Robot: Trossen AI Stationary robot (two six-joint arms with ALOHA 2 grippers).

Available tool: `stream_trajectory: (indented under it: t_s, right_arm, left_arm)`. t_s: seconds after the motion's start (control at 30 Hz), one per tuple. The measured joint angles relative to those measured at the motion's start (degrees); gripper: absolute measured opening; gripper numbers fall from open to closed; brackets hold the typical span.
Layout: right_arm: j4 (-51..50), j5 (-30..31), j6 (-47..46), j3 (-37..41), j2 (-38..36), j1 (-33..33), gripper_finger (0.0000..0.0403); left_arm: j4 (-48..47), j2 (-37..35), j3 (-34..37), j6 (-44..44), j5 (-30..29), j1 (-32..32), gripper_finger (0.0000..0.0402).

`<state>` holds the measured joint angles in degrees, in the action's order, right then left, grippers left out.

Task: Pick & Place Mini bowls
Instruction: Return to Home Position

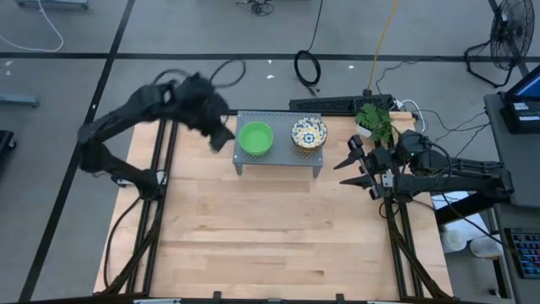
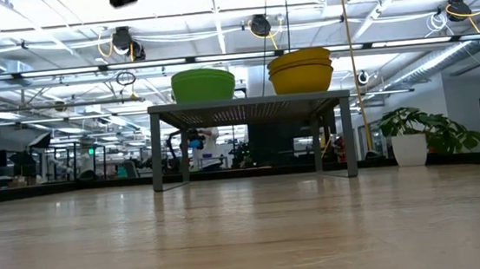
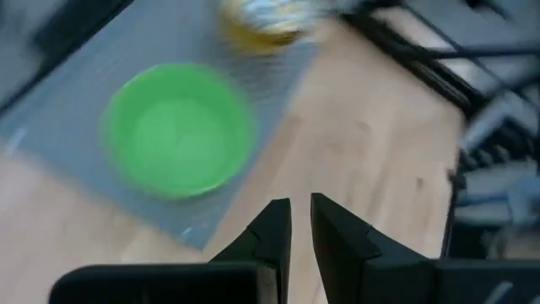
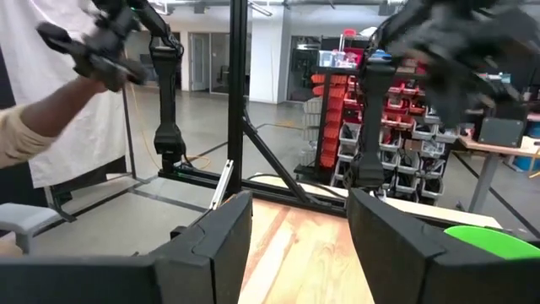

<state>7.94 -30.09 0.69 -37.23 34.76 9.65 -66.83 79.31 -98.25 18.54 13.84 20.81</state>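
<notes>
The left claw point(image 1: 221, 135) is held raised just beside the left end of the grey perforated metal stand point(image 1: 280, 156), its fingers point(image 3: 274, 232) drawn nearly together with nothing between them. On the stand, at the back of the pale wooden worktop point(image 1: 270, 236), the plain bright green round mini bowls point(image 1: 255, 138) are stacked on the left. The white floral-patterned mini bowls point(image 1: 309, 133) (yellow outside in the low view) are stacked on the right. The right claw point(image 1: 354, 169) is held at the worktop's right edge, partly open and empty.

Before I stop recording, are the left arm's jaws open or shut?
Shut and empty: on the left gripper the jaws nearly touch, near the green bowls.
</notes>
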Motion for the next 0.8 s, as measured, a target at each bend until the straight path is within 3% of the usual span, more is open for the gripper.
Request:
stream_trajectory:
  t_s: [0.13, 0.3, 0.47, 0.57, 0.67, 0.8]
  right_arm:
    - [-0.10, 0.00, 0.55, 0.00, 0.01, 0.00, 0.0183]
    - [-2.59, -0.13, -10.76, 0.00, -0.90, 0.00, 0.0183]
    - [-5.62, -1.46, -8.73, 1.37, -4.77, -1.35, 0.0183]
    - [-4.92, 0.78, -6.40, 5.61, -9.83, -1.90, 0.0183]
    - [-2.46, 7.38, -5.89, 12.82, -16.20, -2.34, 0.0183]
    - [2.04, 12.52, -6.82, 22.61, -25.12, -2.25, 0.0183]
  left_arm:
    - [14.43, -7.53, 7.71, -6.78, -3.69, -11.33, 0.0051]
    - [34.54, -18.83, 29.13, -13.37, -3.34, -22.16, 0.0051]
    - [57.27, -31.04, 57.67, -12.32, -3.35, -25.68, 0.0051]
    - [73.13, -38.71, 71.88, -12.03, -2.72, -27.38, 0.0051]
    - [83.16, -46.66, 81.53, -12.52, -2.01, -29.34, 0.0051]
    - [85.05, -54.70, 88.51, -13.13, -5.24, -32.21, 0.0051]
